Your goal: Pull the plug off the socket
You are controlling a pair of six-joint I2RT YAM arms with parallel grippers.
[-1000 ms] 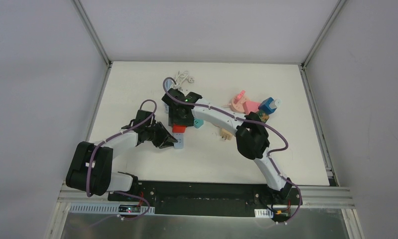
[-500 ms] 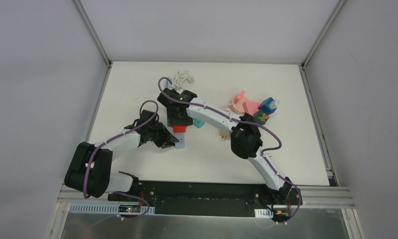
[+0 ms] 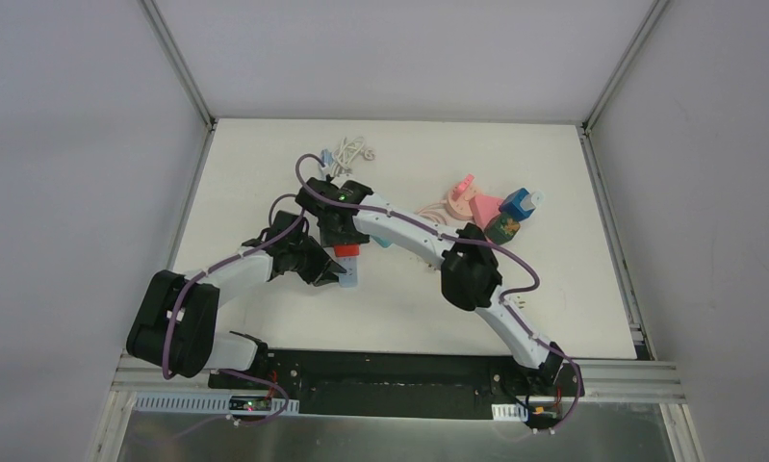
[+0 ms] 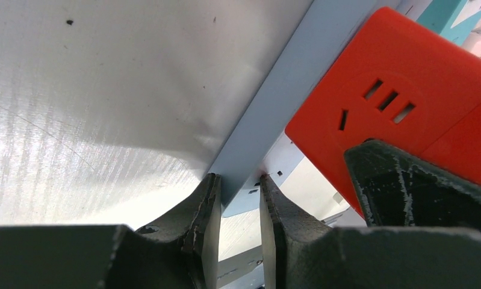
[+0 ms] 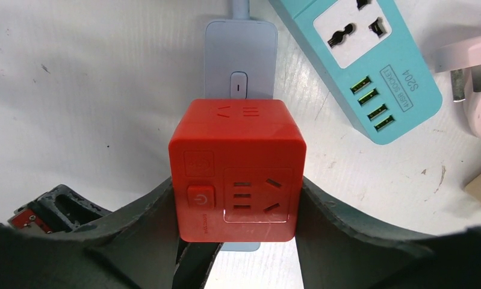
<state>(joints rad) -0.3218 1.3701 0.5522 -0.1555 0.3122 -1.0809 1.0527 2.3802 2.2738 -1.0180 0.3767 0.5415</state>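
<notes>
The plug is a red cube adapter (image 3: 346,250) that sits on a light blue power strip (image 3: 350,276) near the table's middle. My right gripper (image 3: 340,236) is shut on the cube. In the right wrist view its fingers (image 5: 322,208) press the cube (image 5: 236,162) from both sides, with the strip (image 5: 240,57) showing beyond it. My left gripper (image 3: 330,273) is shut on the strip's near end. In the left wrist view its fingertips (image 4: 209,195) pinch the strip's edge (image 4: 286,102) beside the cube (image 4: 400,84). I cannot tell whether the cube has lifted off the strip.
A teal power strip (image 5: 358,54) lies just right of the cube and also shows in the top view (image 3: 382,240). A coiled white cable (image 3: 351,150) lies behind. Pink, blue and green items (image 3: 491,207) are clustered at the right. A pink plug and cord (image 5: 469,84) lie beside the teal strip.
My right arm's wrist and elbow have swung left while its gripper stays on the red cube. The left gripper and the strip have barely moved.
</notes>
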